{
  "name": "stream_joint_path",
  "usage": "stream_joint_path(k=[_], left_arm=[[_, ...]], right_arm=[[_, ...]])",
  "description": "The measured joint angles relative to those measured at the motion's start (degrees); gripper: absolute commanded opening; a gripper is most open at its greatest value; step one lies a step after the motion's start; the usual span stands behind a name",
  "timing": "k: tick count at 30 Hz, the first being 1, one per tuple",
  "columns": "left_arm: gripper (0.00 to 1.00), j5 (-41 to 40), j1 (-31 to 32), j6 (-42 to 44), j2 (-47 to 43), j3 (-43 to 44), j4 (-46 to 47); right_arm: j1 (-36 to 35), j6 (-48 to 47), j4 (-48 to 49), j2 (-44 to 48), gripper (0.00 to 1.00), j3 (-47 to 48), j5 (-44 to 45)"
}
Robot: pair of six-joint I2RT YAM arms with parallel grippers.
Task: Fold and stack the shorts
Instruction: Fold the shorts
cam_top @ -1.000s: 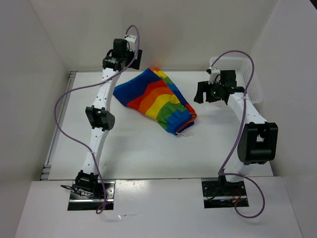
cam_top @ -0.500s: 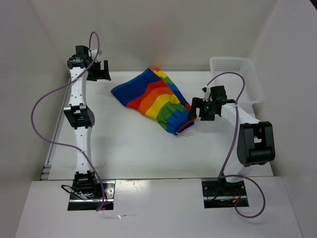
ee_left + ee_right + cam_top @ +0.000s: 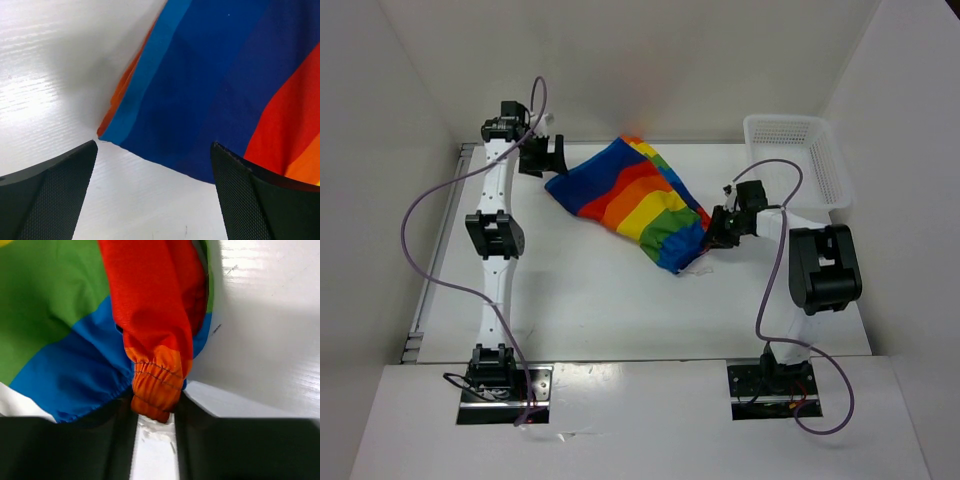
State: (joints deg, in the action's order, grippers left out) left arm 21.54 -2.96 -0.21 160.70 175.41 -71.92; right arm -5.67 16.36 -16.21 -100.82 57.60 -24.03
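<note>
From above we see the shorts (image 3: 630,205) lying unfolded on the bench (image 3: 590,300), towards twelve o'clock; the left end effector (image 3: 548,157) has swung back in to their ten o'clock corner; the right end effector (image 3: 715,228) has dropped onto their four o'clock end. At the left wrist, the jaws are released wide, straddling the blue hem (image 3: 200,100). At the right wrist, the jaws have just narrowed and are grasping the orange gathered edge (image 3: 155,385); we judge folding can begin once the left grips too.
</note>
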Motion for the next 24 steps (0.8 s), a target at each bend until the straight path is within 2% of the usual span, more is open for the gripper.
stream_joint_path(k=[1, 2, 7, 12, 14, 15, 16, 18, 21, 23, 24], left_arm=[[1.0, 0.5, -0.1, 0.0, -0.2, -0.1, -0.3], [1.0, 0.9, -0.1, 0.0, -0.9, -0.5, -0.7], [1.0, 1.6, 1.0, -0.1, -12.4, -12.2, -2.0], [1.0, 2.2, 5.4, 0.0, -33.5, -28.1, -0.6], [1.0, 2.1, 7.0, 0.0, -43.0, -35.6, 0.5], [1.0, 2.1, 7.2, 0.0, -47.0, -38.9, 0.6], [1.0, 2.1, 7.1, 0.0, -50.4, -42.2, 0.9], [1.0, 1.6, 6.5, 0.0, -56.6, -50.5, 1.4], [1.0, -0.4, 5.9, 0.0, -60.8, -61.8, 3.5], [1.0, -2.6, 5.7, 0.0, -61.6, -70.4, 7.0], [1.0, -3.3, 5.7, 0.0, -61.5, -73.7, 9.1]], right_arm=[[-0.1, 0.3, 0.6, -0.4, 0.02, 0.0, -0.1], [-0.1, 0.2, 1.1, -0.7, 0.0, 0.0, -0.2], [-0.2, -5.8, 1.4, -1.1, 0.0, 1.4, 0.9], [-0.2, -18.1, 0.4, -1.1, 0.02, 7.7, 6.5], [-0.3, -20.9, 0.2, -1.2, 0.27, 11.3, 8.6], [-0.3, -22.0, 0.2, -1.4, 0.53, 13.4, 9.7], [-0.3, -22.2, 0.3, -1.6, 0.62, 15.2, 10.6], [-0.4, -23.6, 0.5, -1.8, 0.74, 18.6, 12.1], [-0.5, -24.3, 0.2, -1.5, 0.8, 20.8, 13.1], [-0.5, -24.4, -1.1, -0.7, 0.82, 20.4, 12.9], [-0.4, -24.6, -1.8, 0.0, 0.78, 19.7, 12.7]])
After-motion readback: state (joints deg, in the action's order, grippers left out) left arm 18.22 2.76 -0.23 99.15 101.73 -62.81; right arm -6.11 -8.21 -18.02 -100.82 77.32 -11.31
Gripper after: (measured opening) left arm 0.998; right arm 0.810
